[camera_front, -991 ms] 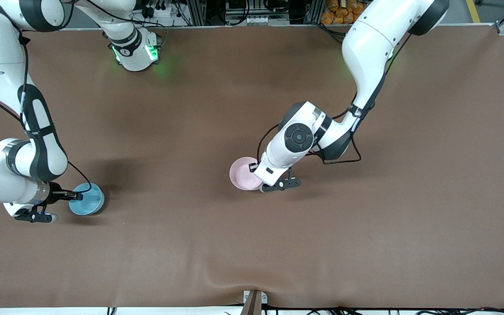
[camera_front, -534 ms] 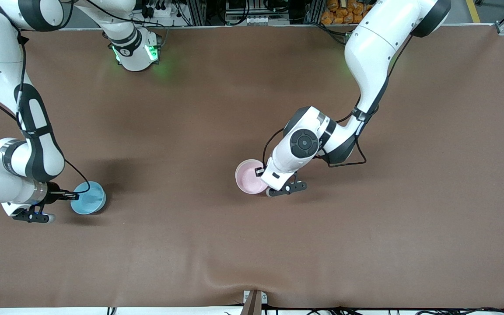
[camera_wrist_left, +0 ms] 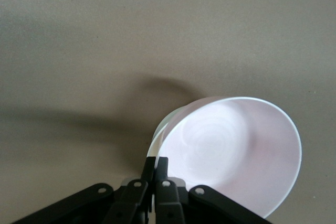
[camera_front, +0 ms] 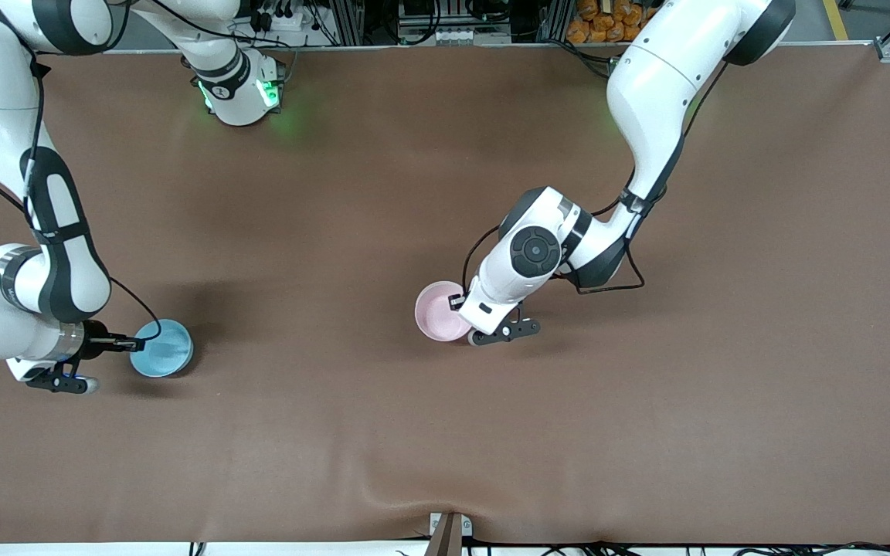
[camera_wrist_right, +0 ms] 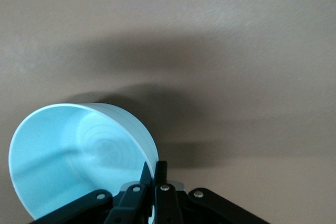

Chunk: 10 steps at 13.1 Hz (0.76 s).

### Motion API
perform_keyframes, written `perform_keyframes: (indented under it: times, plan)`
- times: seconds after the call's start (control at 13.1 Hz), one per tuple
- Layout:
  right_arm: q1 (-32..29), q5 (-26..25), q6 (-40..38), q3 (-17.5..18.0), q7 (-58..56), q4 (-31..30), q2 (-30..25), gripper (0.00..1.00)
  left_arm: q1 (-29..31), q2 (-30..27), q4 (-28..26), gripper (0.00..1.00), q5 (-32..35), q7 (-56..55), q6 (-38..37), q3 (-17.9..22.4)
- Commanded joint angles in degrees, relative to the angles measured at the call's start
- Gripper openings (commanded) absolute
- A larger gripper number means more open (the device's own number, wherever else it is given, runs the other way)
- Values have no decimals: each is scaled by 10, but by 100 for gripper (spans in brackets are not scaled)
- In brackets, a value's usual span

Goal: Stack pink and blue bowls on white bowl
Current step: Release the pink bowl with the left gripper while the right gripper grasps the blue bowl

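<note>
Glossy pale pink round bowl (camera_front: 440,311) is pinched by its rim in the left claw (camera_front: 467,310), near mid-worktop. In the left wrist view the fingers (camera_wrist_left: 155,169) sit clamped on the rim, one inside and one outside. Same view shows a sliver of the plain glossy white round bowl (camera_wrist_left: 167,124) peeking out from under the pink one, so pink is over white, tilted, and I judge it not yet seated. You can't see the white bowl from the front camera.

Light sky blue glossy round bowl (camera_front: 161,348) is at the right arm's end of the brown worktop (camera_front: 445,432), rim-gripped by the right claw (camera_front: 130,344), fingers (camera_wrist_right: 156,174) clenched across the wall. Can't tell whether it's lifted or resting.

Handling, my read:
- Bowls look rigid, light, slick. A rim pinch is the only real hold, since the walls are too wide to span.
- A one-sided rim grip lets the bowl tip, which matches the pink tilt you see. Level it before you let go.
- Glossy on glossy will slide, so centre pink in white or it'll sit cocked.
- Treat them as chippable and lower, don't drop.

Count: three bowls, one each of pink, blue, white. Two claws, both loaded.
</note>
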Motion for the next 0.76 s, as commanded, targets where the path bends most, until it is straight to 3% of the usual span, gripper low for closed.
perform_keyframes:
  times: [0.0,0.69]
  plan:
    - [-2,12,-42,6,-34,-4,-28,0,-2,-5,-10,0,11,-10,6,-1]
    - [-1,16,-184,69,-74,-4,-90,0,-13,-4,-16,0,12,-35,6,-1]
